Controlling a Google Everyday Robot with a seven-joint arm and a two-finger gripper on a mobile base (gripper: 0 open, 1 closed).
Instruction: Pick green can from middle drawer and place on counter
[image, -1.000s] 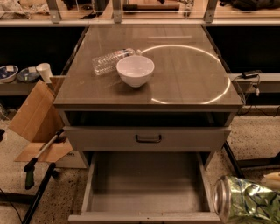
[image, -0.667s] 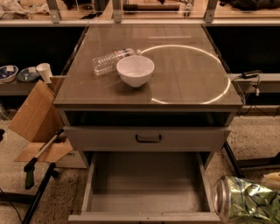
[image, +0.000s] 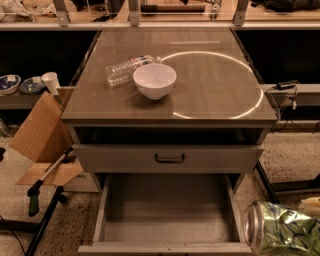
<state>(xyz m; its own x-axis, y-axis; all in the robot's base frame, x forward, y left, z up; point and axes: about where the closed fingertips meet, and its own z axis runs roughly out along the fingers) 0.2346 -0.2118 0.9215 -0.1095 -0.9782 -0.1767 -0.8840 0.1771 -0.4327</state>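
— Where's the gripper (image: 311, 204)?
— Low at the right, just a pale sliver; I can't tell its grip. The green can (image: 285, 230) lies sideways just below-left of it, touching. The middle drawer (image: 167, 210) gapes open to its left; the counter (image: 215, 80) sits beyond.

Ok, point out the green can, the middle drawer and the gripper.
green can (image: 285, 235): camera view, on its mottled green side.
middle drawer (image: 167, 207): camera view, on its bare grey floor.
gripper (image: 311, 204): camera view, on the pale part at the right edge, just above the can.
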